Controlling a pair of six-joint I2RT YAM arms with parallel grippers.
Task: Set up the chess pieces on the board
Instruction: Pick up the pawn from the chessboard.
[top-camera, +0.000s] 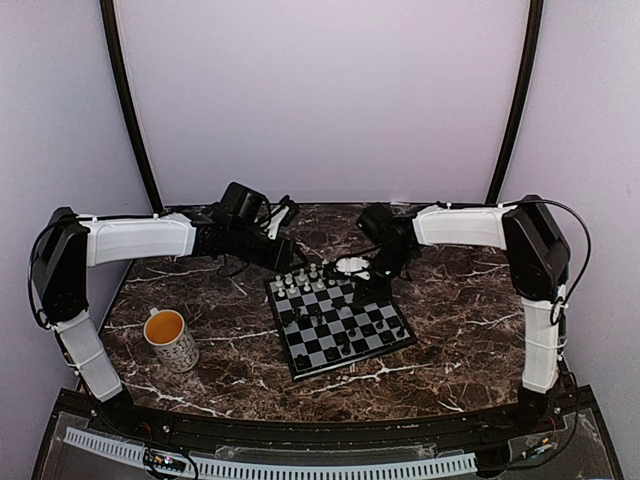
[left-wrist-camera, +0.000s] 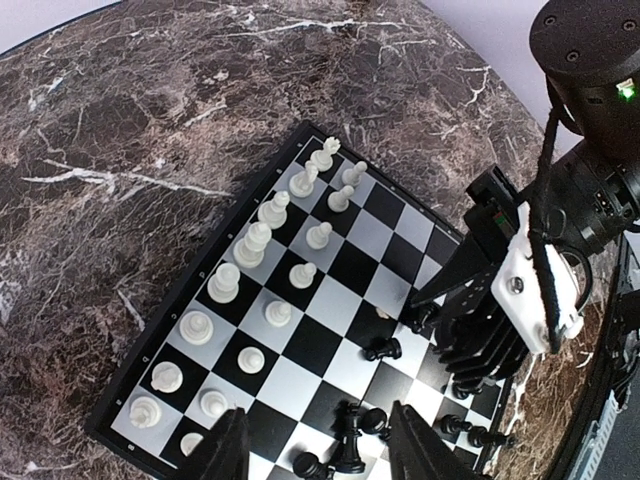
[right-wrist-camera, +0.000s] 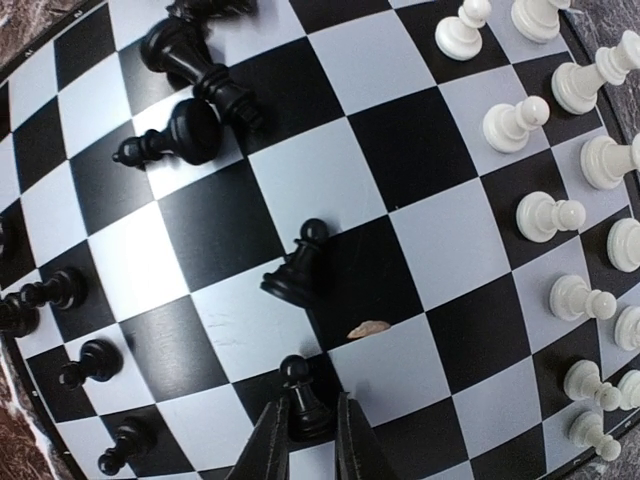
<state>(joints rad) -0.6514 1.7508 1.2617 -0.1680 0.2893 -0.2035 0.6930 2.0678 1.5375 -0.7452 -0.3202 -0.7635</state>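
The board (top-camera: 355, 365) lies at mid-table. White chess pieces (left-wrist-camera: 258, 238) stand in two rows along its far-left side; they also show in the right wrist view (right-wrist-camera: 545, 215). Black pieces lie scattered, several toppled (right-wrist-camera: 185, 135), one tilted pawn (right-wrist-camera: 300, 268) mid-board. My right gripper (right-wrist-camera: 310, 440) is low over the board, its fingers (right-wrist-camera: 270, 445) closed round a tipped-over black pawn (right-wrist-camera: 303, 400) on a dark square. My left gripper (left-wrist-camera: 320, 450) hovers open and empty above the board's near-white side, over toppled black pieces (left-wrist-camera: 352, 440).
A patterned mug (top-camera: 170, 338) stands on the marble tabletop (top-camera: 450, 310) left of the board. A small tan crumb (right-wrist-camera: 368, 327) lies on the board. The right arm (left-wrist-camera: 520, 270) reaches in over the board's right edge. Black pawns (right-wrist-camera: 90, 362) line the near edge.
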